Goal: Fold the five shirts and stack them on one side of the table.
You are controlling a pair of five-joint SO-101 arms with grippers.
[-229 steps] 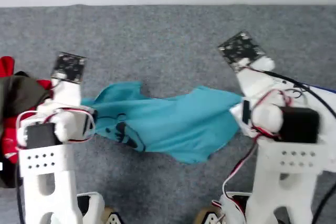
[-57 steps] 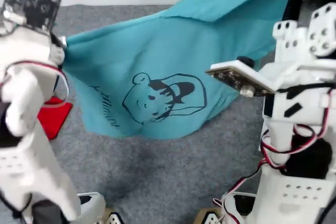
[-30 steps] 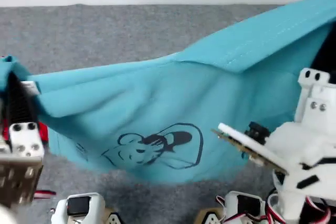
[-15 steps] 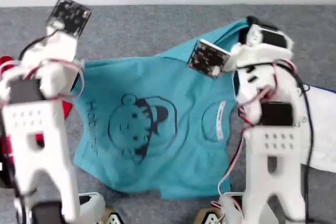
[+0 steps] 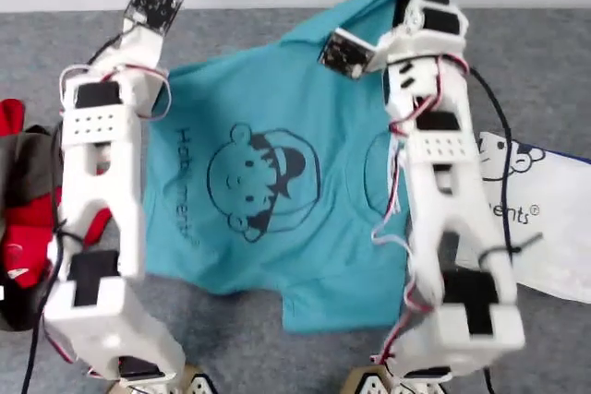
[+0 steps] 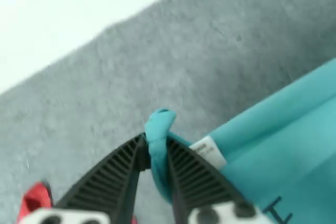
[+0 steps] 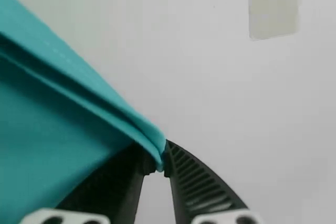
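Both arms are stretching farther toward the far edge of the table [image 5: 231, 343] than half a second ago, and the teal shirt [image 5: 268, 182] is now lying flatter across the table's middle, print up. The left gripper [image 6: 156, 153] is pinching one far corner of the shirt close above the table. The right gripper [image 7: 157, 163] is clamping the other corner, raised at the table's far edge. A white shirt [image 5: 540, 228] is lying on the table's right side, and a red and dark clothes pile [image 5: 23, 191] on its left.

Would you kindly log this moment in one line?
left gripper shut on teal shirt | right gripper likewise | white shirt beside
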